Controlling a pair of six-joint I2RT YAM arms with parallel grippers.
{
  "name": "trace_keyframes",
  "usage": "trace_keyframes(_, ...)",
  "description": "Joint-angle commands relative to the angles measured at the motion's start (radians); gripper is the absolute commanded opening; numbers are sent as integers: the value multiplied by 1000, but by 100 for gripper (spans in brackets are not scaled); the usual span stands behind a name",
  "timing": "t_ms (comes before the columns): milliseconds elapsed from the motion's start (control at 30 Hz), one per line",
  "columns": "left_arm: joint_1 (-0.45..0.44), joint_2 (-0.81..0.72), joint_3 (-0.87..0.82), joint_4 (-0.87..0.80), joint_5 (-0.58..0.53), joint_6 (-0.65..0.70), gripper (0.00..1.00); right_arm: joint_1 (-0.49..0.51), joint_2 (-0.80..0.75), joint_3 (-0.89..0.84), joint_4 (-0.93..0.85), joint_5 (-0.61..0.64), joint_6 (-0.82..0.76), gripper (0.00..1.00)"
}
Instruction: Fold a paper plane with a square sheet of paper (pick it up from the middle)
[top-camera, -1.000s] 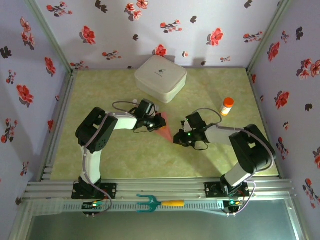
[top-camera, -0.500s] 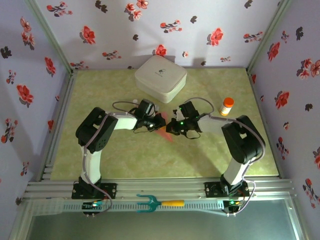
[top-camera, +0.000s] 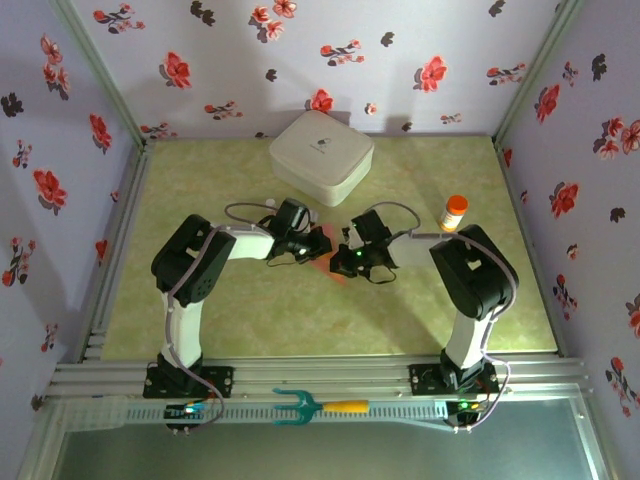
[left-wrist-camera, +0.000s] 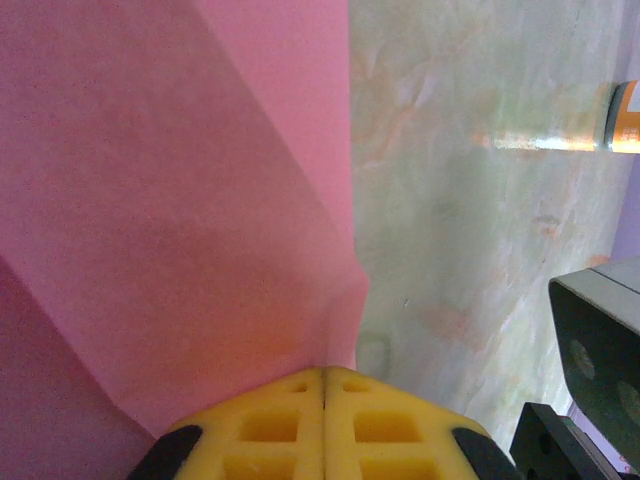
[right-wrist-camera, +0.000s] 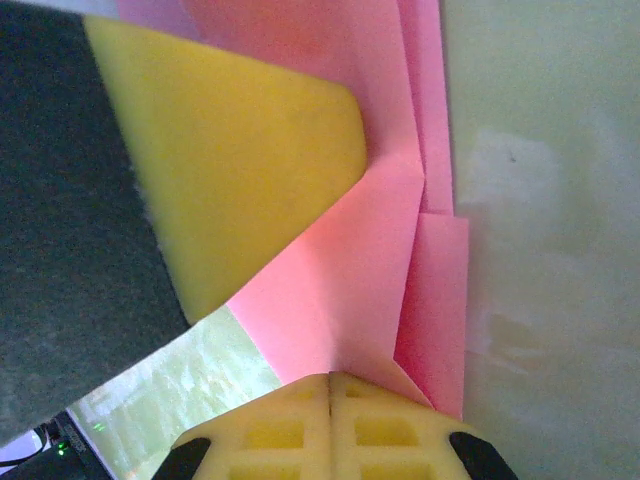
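Both grippers pinch the same half-folded sheet of paper (right-wrist-camera: 345, 290) from opposite sides, so I judge the chief risk to be a tear or a crooked crease if either arm pulls or twists against the other. The left gripper (left-wrist-camera: 323, 385) has its yellow pads pressed together on one edge, the right gripper (right-wrist-camera: 330, 392) on the layered folds. Both arms reach inward with wrists low, nearly meeting over the middle of the tabletop (top-camera: 240, 310), the sheet between them, on the near side of the white box (top-camera: 321, 157).
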Motion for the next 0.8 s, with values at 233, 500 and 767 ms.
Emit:
trace_keyframes(233,13,27,-28,-46,-19,17,8,-11,-60,-172,27,-5,43,2)
trace_keyframes(500,20,27,-40,-44,-25,11,7,-19,-142,-259,11,-11,20,3)
trace_keyframes(767,22,25,-41,-46,-27,10,7,-19,-221,-325,-22,28,30,3)
